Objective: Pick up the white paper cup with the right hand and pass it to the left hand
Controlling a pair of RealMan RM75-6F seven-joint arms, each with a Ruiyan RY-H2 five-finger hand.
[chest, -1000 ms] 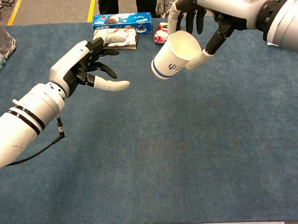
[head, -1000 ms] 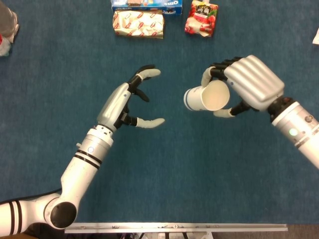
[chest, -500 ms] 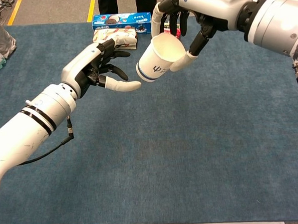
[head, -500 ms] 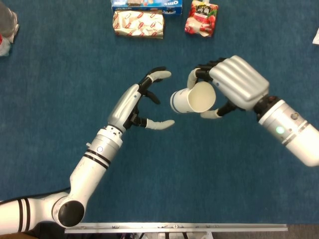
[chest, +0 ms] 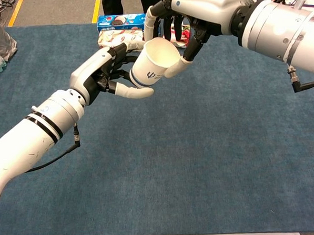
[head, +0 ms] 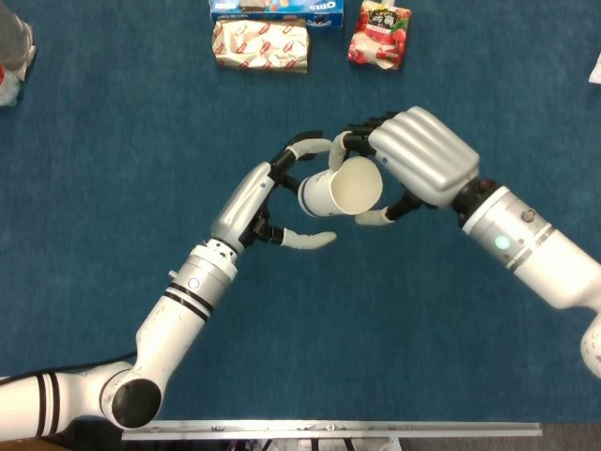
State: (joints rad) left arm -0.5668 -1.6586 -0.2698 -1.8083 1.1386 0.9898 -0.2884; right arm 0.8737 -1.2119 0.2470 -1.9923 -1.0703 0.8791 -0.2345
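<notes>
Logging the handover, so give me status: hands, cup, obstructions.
Right hand holds white paper cup near its rim, tilted, off the table. Left hand open, fingers around cup's base, grip unconfirmed. Nothing between them.

Matt white paper cup (chest: 150,69); glossy plastic arm shells; rough blue carpet-like table cover (head: 394,329)

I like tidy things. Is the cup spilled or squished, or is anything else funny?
Nothing stands out. The white paper cup is tipped sideways in the right hand, but looks empty and unsquished. The left hand is open around its base.
</notes>
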